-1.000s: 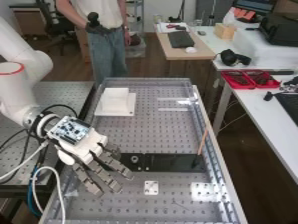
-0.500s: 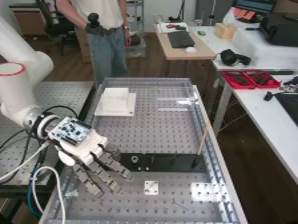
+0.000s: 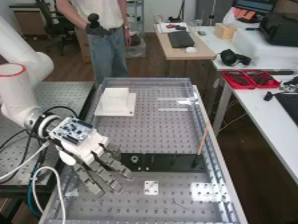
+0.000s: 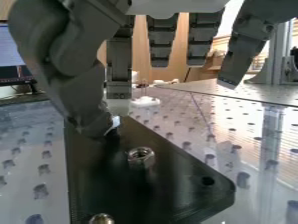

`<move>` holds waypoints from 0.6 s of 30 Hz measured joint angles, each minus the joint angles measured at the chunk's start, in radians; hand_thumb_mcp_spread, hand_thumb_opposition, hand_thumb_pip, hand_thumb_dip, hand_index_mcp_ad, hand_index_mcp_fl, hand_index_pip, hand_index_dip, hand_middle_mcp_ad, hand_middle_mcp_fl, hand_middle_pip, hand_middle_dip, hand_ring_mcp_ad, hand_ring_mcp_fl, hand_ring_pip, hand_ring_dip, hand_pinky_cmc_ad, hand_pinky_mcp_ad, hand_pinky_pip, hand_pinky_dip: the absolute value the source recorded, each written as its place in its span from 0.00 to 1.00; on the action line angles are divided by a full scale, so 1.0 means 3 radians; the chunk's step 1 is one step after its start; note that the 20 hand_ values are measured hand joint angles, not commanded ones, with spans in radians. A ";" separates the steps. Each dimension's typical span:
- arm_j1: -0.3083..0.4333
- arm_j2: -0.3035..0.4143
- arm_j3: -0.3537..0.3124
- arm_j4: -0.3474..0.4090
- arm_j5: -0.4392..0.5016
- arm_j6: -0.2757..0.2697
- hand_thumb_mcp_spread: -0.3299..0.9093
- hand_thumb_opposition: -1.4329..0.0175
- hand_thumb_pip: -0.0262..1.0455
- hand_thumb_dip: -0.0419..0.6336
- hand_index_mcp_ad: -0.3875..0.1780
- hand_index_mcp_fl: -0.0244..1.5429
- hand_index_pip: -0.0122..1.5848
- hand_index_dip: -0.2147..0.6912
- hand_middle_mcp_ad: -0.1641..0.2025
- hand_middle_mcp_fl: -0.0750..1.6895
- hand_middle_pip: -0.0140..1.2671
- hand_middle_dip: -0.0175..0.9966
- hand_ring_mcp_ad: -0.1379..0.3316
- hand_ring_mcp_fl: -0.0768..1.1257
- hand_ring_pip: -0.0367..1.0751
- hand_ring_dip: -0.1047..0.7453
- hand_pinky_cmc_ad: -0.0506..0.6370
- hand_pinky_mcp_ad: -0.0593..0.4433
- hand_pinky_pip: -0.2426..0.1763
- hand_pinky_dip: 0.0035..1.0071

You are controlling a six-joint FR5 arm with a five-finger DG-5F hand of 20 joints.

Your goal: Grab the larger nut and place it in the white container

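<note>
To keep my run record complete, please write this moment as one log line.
hand: open, near nut | nut: on black plate, not held | white container: farther along bench | placing: not done

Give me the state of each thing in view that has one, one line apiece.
Hand: open, fingers extended, holding nothing.
Hex nut: lying flat on the black plate, not gripped.
Black plate: flat on the perforated bench.
White container: in place on the bench; whether anything is inside, I cannot tell.
Thin rod: slanted, its dark end at the black plate.
Red trays: open, with things inside.
</note>
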 joint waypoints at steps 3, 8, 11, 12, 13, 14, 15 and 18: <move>-0.0001 -0.0005 0.0000 0.0004 0.0000 -0.0006 0.52 0.38 0.77 0.39 0.37 0.02 0.98 0.42 0.59 0.05 0.10 0.24 0.64 0.06 0.16 0.30 0.64 0.74 0.36 0.61; -0.0003 -0.0009 0.0000 0.0021 -0.0002 -0.0033 0.52 0.38 0.77 0.39 0.37 0.02 0.98 0.42 0.59 0.05 0.10 0.23 0.64 0.06 0.16 0.30 0.64 0.74 0.36 0.61; -0.0005 -0.0011 0.0001 0.0026 -0.0004 -0.0042 0.52 0.38 0.77 0.39 0.37 0.02 0.98 0.42 0.59 0.05 0.10 0.23 0.64 0.06 0.16 0.30 0.64 0.74 0.35 0.61; -0.0005 -0.0012 0.0001 0.0025 -0.0005 -0.0043 0.52 0.38 0.77 0.39 0.37 0.02 0.98 0.42 0.59 0.05 0.10 0.23 0.64 0.06 0.16 0.30 0.64 0.74 0.35 0.61; -0.0006 -0.0013 0.0003 0.0023 -0.0008 -0.0048 0.52 0.38 0.77 0.39 0.37 0.02 0.98 0.42 0.59 0.05 0.10 0.23 0.64 0.06 0.16 0.30 0.64 0.74 0.35 0.61; -0.0007 -0.0014 0.0004 0.0021 -0.0011 -0.0052 0.52 0.38 0.77 0.39 0.37 0.02 0.98 0.42 0.59 0.05 0.10 0.23 0.64 0.06 0.16 0.30 0.64 0.74 0.35 0.61; -0.0008 -0.0015 0.0004 0.0021 -0.0012 -0.0056 0.52 0.38 0.77 0.39 0.37 0.02 0.98 0.42 0.59 0.05 0.10 0.23 0.64 0.06 0.16 0.30 0.64 0.74 0.35 0.61; -0.0008 -0.0018 0.0005 0.0025 -0.0013 -0.0075 0.52 0.38 0.77 0.39 0.37 0.02 0.98 0.42 0.59 0.05 0.10 0.23 0.64 0.06 0.16 0.30 0.64 0.74 0.35 0.61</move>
